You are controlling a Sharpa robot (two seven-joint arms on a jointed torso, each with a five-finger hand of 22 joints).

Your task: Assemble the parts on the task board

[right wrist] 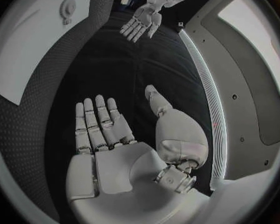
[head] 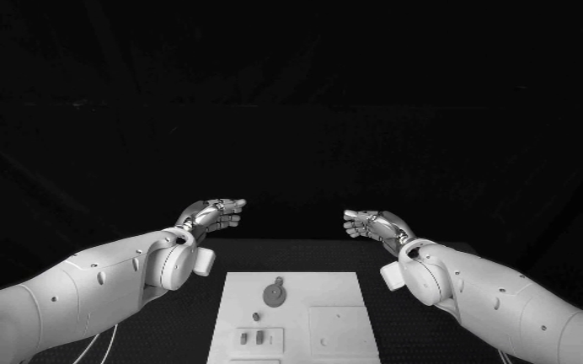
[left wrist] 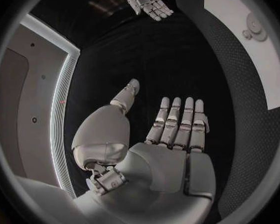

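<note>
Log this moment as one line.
left robot hand: open, holds nothing | right robot hand: open, holds nothing | task board: untouched, parts on it

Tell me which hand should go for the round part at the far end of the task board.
Probably the left hand: the round part sits slightly toward its side of the task board. The right hand is equally open, empty and raised beyond the board.

Open table gap between left robot hand and right robot hand

dim, black surround | light from above, arms bright | wrist views fisheye-bent at rim
</note>
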